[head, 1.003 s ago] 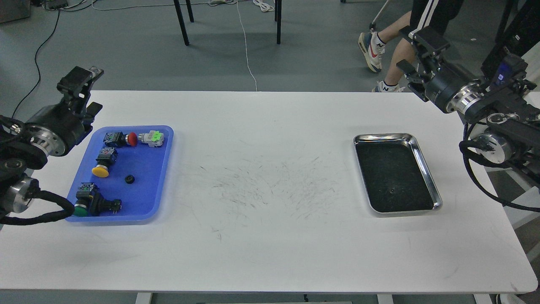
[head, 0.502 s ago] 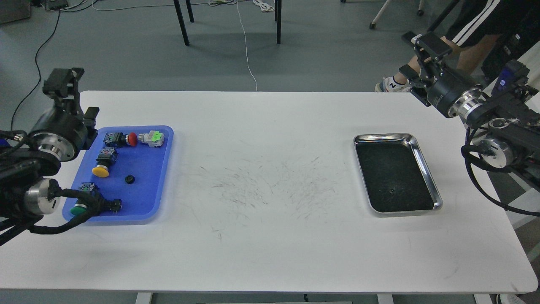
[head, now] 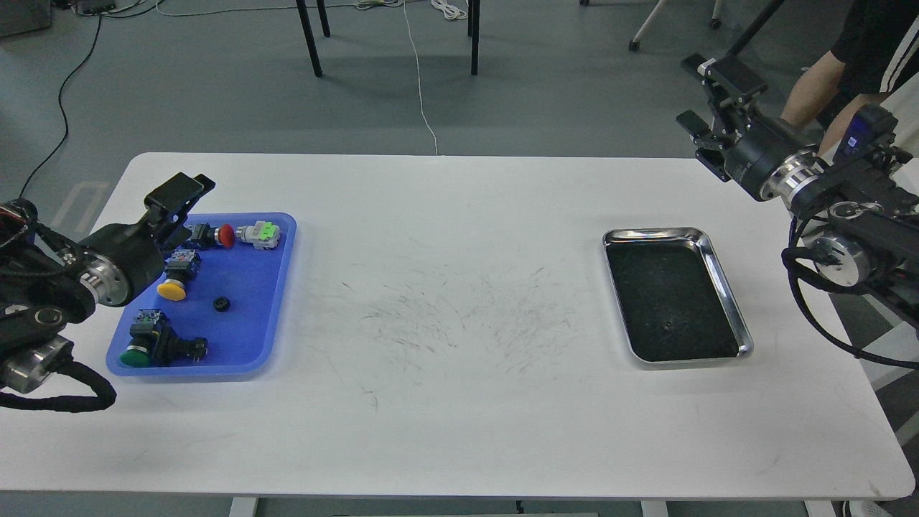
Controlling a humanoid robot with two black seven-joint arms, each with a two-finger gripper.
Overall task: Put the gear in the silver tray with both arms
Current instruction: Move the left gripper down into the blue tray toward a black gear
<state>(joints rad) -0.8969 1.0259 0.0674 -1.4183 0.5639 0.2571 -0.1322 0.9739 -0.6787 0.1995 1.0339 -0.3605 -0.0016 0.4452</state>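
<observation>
The gear [head: 220, 304] is a small black ring lying in the blue plastic tray [head: 276, 287] at the table's left. The silver tray [head: 650, 232] sits at the right with nothing on its dark scuffed bottom. My left gripper [head: 182, 208] hovers over the blue tray's far left corner, above and left of the gear. Its jaws look apart and hold nothing. My right gripper [head: 708, 97] is open and holds nothing. It is raised beyond the table's far right corner, behind the silver tray.
The blue tray also holds several push-button switches: red [head: 225, 235], green-labelled [head: 263, 233], yellow [head: 171, 290] and green [head: 135, 356]. A person [head: 854, 64] stands beyond the far right corner. Chair legs [head: 310, 39] and cables lie on the floor behind the table.
My left gripper swung down and to the right, from beyond the table's left edge to over the blue tray's corner. My right gripper barely moved. The person moved right.
</observation>
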